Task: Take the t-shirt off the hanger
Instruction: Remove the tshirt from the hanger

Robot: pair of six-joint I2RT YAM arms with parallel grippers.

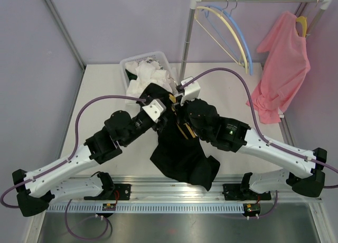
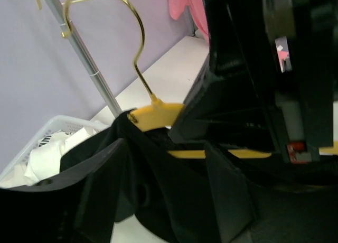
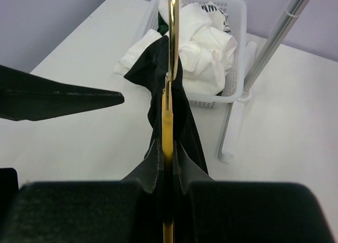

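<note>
A black t-shirt (image 1: 179, 153) is seen spread over the middle of the white table (image 1: 100, 84), trailing from the near rim of a white basket (image 1: 158, 56) down towards the table's near edge, where a fold hangs over the metal rail. It is threaded on a yellow hanger (image 2: 156, 113), whose gold wire hook points up and away towards the far side. In the left wrist view, black cloth is bunched around the hanger's neck and draped below its bar. The hanger is pinched edge-on between the fingers of the right gripper (image 3: 167, 158), which is closed tight on the yellow plastic just above the cloth. The left gripper (image 2: 163, 166) is placed just to the left of it, and both are met over the shirt's far part. Its fingers are seen standing apart, with black fabric lying in the gap between them. Whether that fabric is touched by either finger cannot be told. White garments (image 1: 145, 71) are heaped in the basket at the far centre. A metal clothes rack (image 1: 187, 37) is stood just right of the basket. A cream hanger (image 1: 232, 29) and a blue hanger (image 1: 247, 47) are hung on its rail, and a pink shirt (image 1: 282, 63) is hung on another hanger at the far right.
</note>
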